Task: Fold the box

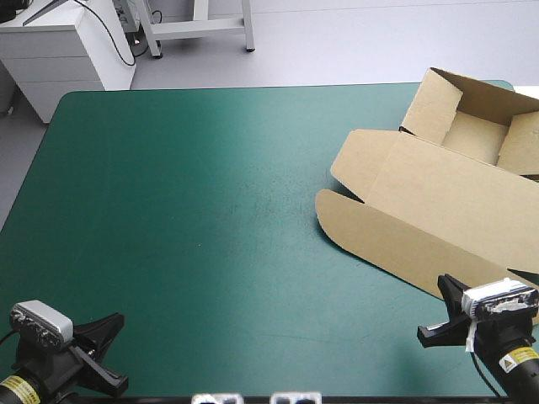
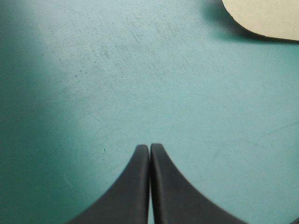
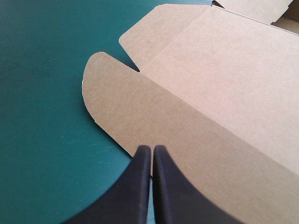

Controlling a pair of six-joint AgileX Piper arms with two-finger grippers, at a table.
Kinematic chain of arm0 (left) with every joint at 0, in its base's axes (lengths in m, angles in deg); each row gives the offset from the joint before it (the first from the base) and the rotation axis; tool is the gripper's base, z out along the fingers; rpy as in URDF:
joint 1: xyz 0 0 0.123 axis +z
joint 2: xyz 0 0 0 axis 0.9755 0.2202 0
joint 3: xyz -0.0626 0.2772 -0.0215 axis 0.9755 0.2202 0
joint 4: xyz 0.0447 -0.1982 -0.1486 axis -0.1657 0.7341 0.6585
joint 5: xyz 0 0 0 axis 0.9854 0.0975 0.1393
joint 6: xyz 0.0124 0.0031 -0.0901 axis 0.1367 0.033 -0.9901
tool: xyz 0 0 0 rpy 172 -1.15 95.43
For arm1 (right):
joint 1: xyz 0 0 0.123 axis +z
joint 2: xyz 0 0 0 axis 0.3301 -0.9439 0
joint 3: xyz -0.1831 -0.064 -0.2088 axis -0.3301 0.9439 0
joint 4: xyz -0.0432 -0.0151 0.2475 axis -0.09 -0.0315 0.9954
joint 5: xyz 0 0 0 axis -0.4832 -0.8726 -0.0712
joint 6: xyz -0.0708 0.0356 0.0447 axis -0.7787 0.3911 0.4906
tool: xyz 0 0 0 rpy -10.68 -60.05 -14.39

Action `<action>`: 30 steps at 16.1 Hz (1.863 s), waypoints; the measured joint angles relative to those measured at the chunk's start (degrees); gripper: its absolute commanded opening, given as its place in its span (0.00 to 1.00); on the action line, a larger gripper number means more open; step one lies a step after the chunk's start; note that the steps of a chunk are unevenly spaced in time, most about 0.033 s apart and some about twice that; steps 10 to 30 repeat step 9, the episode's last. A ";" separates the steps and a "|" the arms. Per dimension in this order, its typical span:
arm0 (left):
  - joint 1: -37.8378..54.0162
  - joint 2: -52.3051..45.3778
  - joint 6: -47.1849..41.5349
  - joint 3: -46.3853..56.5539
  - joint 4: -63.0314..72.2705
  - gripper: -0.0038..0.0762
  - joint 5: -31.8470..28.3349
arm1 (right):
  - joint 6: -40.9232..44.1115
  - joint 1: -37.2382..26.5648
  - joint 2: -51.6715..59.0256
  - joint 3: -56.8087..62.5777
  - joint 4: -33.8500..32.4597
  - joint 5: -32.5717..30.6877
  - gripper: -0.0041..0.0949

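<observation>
Brown cardboard box [image 1: 438, 202] on teal-green table cover [image 1: 185, 210], far right: tray walls raised, lid flat. Left gripper [image 2: 149, 147] clenched, empty, above bare cover. Right gripper [image 3: 152, 148] clenched, empty, tips at lid flap's edge.

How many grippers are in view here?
2. The left gripper, shut, is over the bare teal-green cover toward its near left corner. The right gripper, shut, is at the near edge of the box, toward the near right corner. None appears hidden.

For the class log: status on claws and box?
Left claw shut, empty. Right claw shut at box edge. Box: open tray, lid flat. Nothing obstructing.
</observation>
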 measured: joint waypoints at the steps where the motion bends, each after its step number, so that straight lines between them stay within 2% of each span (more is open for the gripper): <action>1: 0.00 0.00 0.43 0.00 0.00 0.04 0.00 | -0.07 0.00 1.28 0.79 -0.24 -0.01 0.04; 9: 0.00 -3.45 1.25 3.75 0.00 0.04 -0.94 | -0.07 0.00 5.68 2.35 -2.78 -3.90 0.04; 30: 0.00 -3.45 1.25 3.75 0.00 0.04 -0.94 | -0.07 0.00 5.68 2.35 -2.78 -3.90 0.04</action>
